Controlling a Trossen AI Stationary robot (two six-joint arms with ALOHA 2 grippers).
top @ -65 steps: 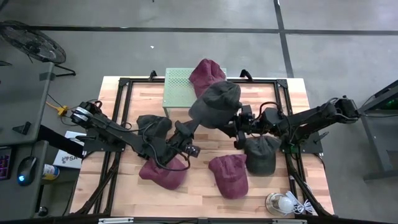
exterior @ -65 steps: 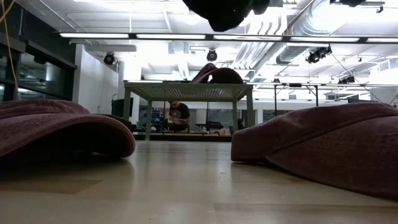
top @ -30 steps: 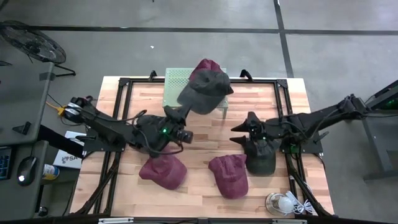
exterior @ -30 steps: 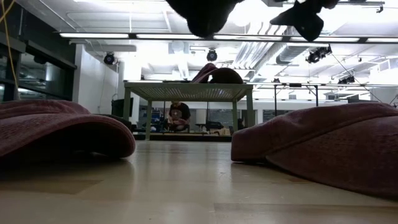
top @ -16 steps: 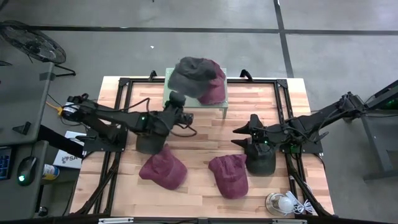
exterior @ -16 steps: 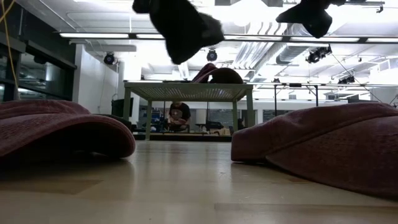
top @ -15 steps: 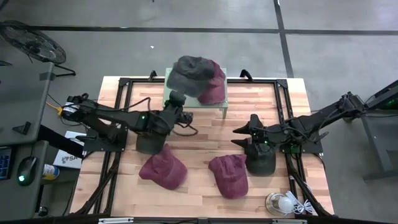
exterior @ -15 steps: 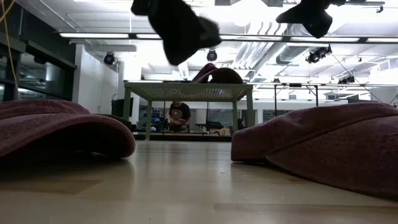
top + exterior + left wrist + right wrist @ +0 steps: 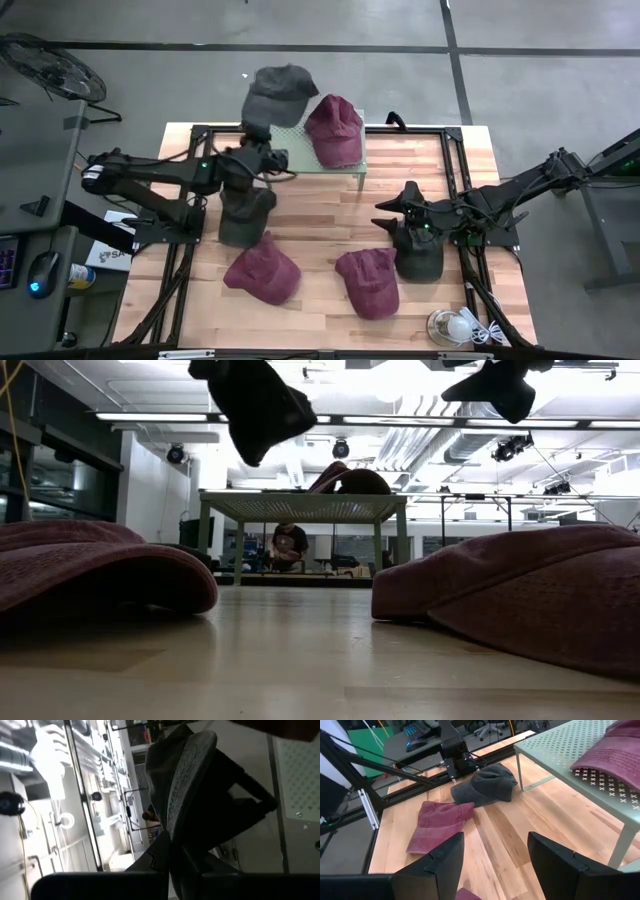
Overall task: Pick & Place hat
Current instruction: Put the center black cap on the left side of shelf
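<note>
We start at our left gripper (image 9: 262, 142), which is closed on the dark grey hat (image 9: 279, 93) and holds it in the air. From above, the hat hangs over the far left corner of the green perforated stand (image 9: 352, 152), and most of its crown seems to lie beyond the far edge of the wooden table (image 9: 320, 225). In the left wrist view the hat (image 9: 192, 785) fills the middle of the picture and the fingers show at the bottom, but we cannot see how much cloth they pinch.

Here is the first danger, in our judgement: if we let go at this place, the hat can miss the stand and fall to the floor behind the table. We judge that it must come more over the stand before we release it. The grip looks to be only at the edge of the hat, so a fast swing may make the soft cloth slip out.

A maroon hat (image 9: 335, 129) already lies on the stand, just beside. If we bring the grey one too near, we can push it off the stand.

Our right gripper (image 9: 397, 212) waits with its fingers apart above another dark hat (image 9: 421, 258) on the right side of the table, well apart from the stand. Three more hats lie on the table: one dark (image 9: 243, 214) below our left arm, and two maroon (image 9: 264, 274) (image 9: 368, 282) near the front.
</note>
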